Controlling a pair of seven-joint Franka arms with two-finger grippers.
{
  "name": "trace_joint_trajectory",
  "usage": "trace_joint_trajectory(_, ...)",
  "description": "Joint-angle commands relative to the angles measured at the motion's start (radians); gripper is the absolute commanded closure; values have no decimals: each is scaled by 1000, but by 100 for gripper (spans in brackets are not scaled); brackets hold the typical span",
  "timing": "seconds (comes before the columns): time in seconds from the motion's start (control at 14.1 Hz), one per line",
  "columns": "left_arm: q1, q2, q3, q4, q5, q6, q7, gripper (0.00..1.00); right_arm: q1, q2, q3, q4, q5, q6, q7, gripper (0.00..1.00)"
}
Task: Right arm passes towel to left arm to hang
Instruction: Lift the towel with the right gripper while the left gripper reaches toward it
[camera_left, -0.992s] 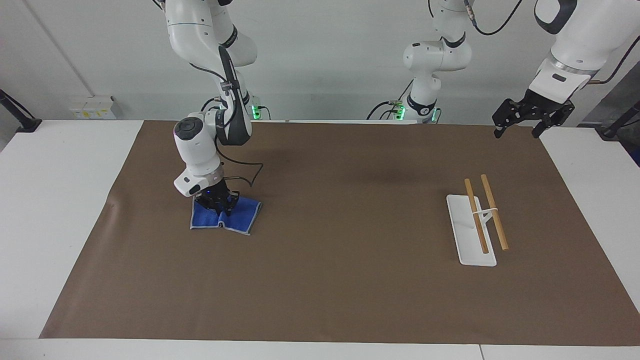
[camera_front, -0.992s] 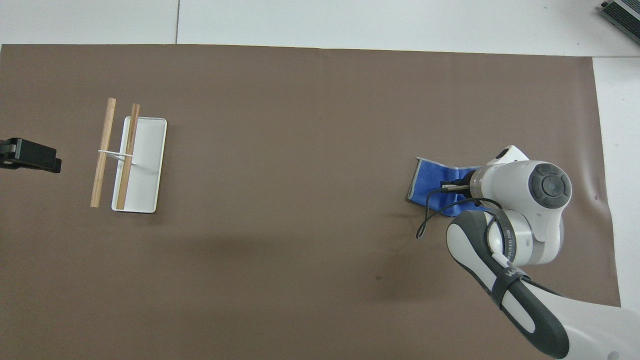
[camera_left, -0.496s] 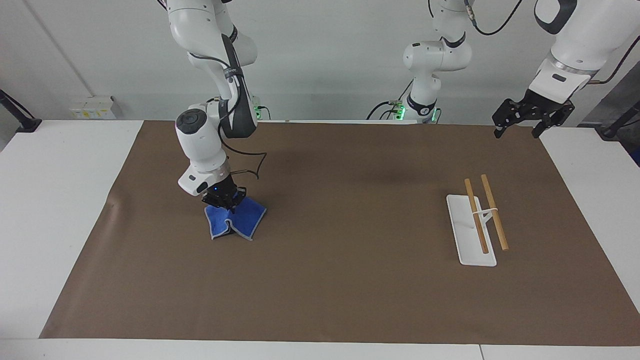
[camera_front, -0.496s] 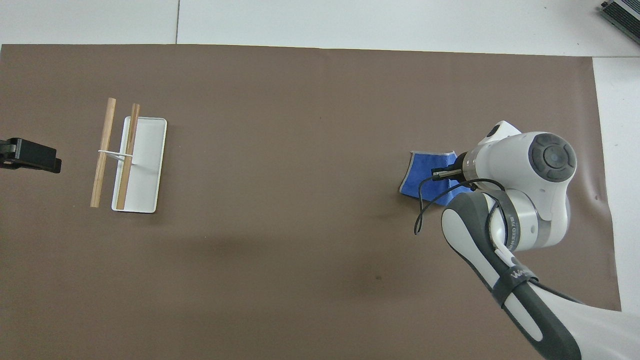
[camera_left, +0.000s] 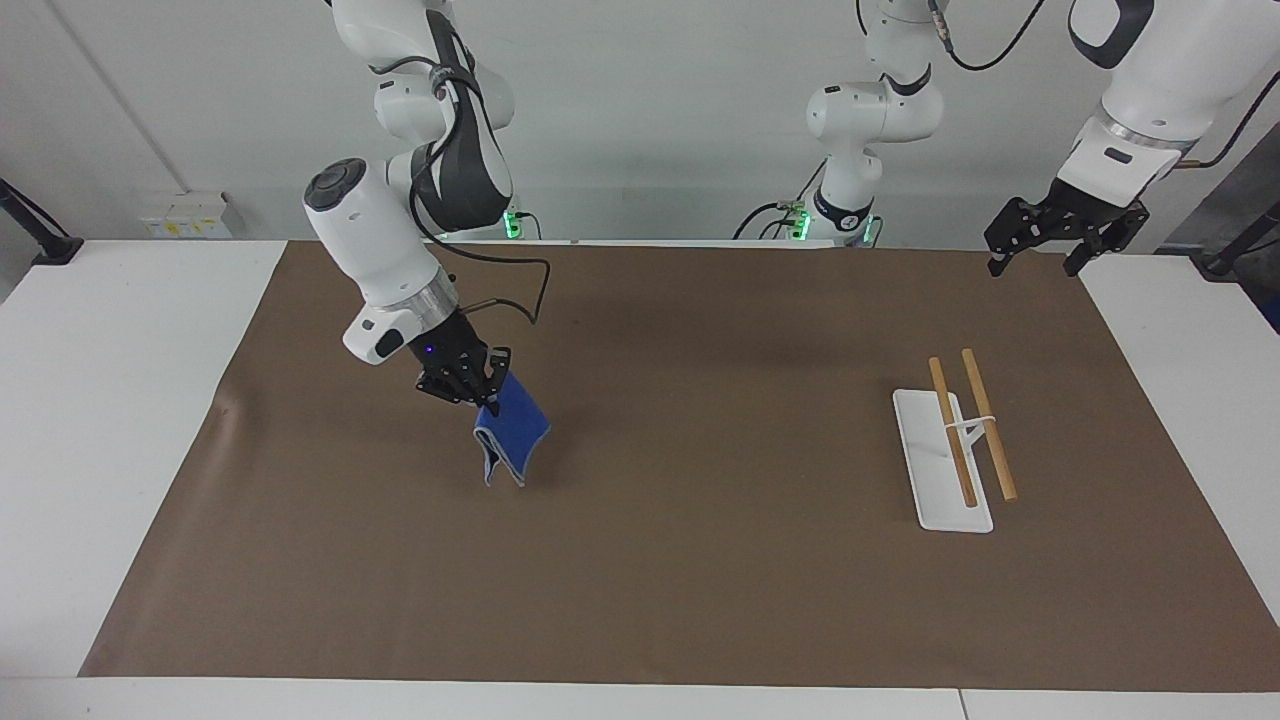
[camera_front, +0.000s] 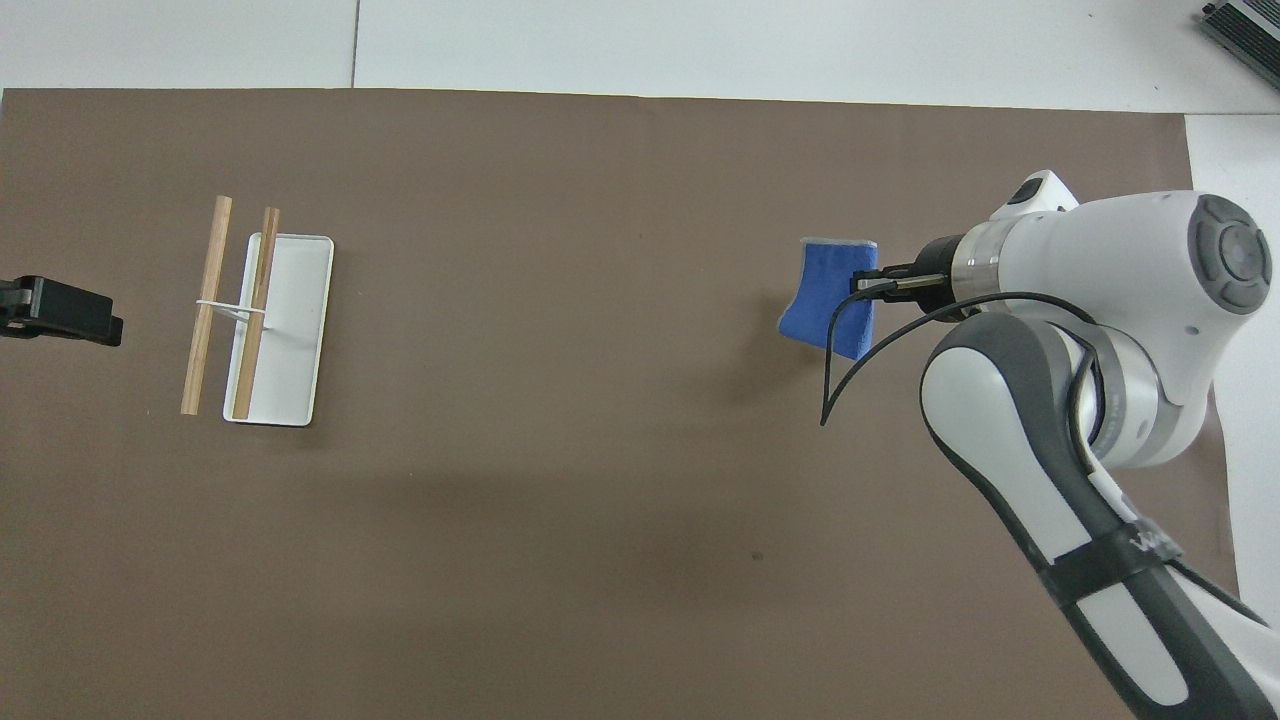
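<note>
Right tool (camera_left: 487, 398) tilted, gripping hanging towel (camera_left: 512, 433).

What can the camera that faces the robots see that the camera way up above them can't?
Only the facing view shows the towel hanging clear of the brown mat, the left gripper whole and open, both arm bases and the wall. Only the overhead view shows the towel from above and just a bit of the left gripper at the picture's edge. Both show the right gripper shut on the towel's top, and the white rack with two wooden bars.
</note>
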Motion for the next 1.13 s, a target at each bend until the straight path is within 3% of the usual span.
trace_joint_trajectory(0.0, 6, -28, 1, -31, -14, 3, 2, 0, -8, -18, 22, 40, 174, -33, -27, 100)
trace_joint_trajectory(0.57, -11, -44, -6, -40, -14, -86, -4, 0, -7, -63, 25, 35, 769, -144, -95, 100)
trace_joint_trajectory(0.71, -28, -42, -13, -44, -20, -41, -18, 0, -5, -67, 25, 17, 926, -154, -95, 100)
trace_joint_trajectory(1.06, -84, -76, -14, -156, -234, 170, -301, 0, 65, -68, 27, -20, 1234, -122, -133, 100)
